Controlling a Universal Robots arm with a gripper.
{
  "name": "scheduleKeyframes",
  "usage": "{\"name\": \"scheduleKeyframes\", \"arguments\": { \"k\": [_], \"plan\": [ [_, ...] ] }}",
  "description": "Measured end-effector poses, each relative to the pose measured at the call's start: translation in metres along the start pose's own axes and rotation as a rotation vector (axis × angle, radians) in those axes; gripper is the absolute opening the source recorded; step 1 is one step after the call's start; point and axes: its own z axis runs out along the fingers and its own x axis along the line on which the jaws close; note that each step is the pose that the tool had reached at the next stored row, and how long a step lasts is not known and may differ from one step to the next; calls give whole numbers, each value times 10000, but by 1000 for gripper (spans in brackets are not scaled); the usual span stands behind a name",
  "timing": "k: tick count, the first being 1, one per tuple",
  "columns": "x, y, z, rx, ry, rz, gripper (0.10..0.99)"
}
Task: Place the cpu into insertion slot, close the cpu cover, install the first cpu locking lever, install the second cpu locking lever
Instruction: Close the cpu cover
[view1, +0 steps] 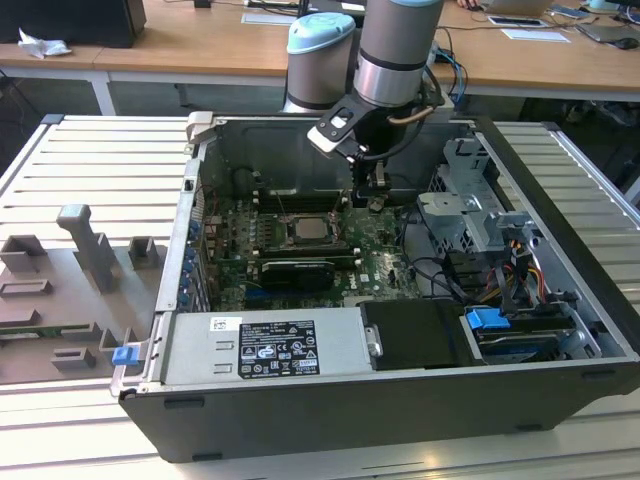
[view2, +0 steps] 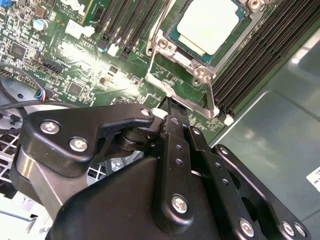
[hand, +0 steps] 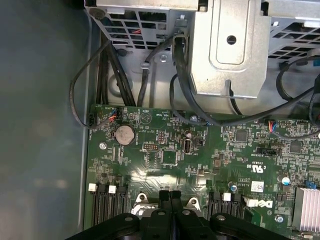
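The cpu (view2: 207, 25), a pale silvery square chip, lies flat in the insertion slot (view2: 204, 74) on the green motherboard. The silvery frame of the cpu cover (view2: 167, 47) lies around its edges. A thin wire locking lever (view2: 161, 22) runs along one side of the socket. In the exterior view the cpu (view1: 305, 231) sits mid-board, and my gripper (view1: 373, 203) hangs just to the exterior view's right of it. The black fingertips are pressed together in both wrist views, at a corner of the socket frame; gripper (view2: 172, 107), gripper (hand: 170, 196). I see nothing between them.
Long black memory slots (view2: 260, 55) flank the socket. A metal drive cage (hand: 230, 50) and black cables (hand: 175, 65) lie beyond the board. The power supply (view1: 265, 345) fills the case front. A grey fixture plate (view1: 60, 290) rests outside the case at the exterior view's left.
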Motion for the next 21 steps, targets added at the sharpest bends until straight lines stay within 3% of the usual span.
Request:
{"name": "scheduleKeyframes", "arguments": {
  "k": [21],
  "plan": [
    [8, -122, 5, 0, 1, -1, 106]
  ]
}}
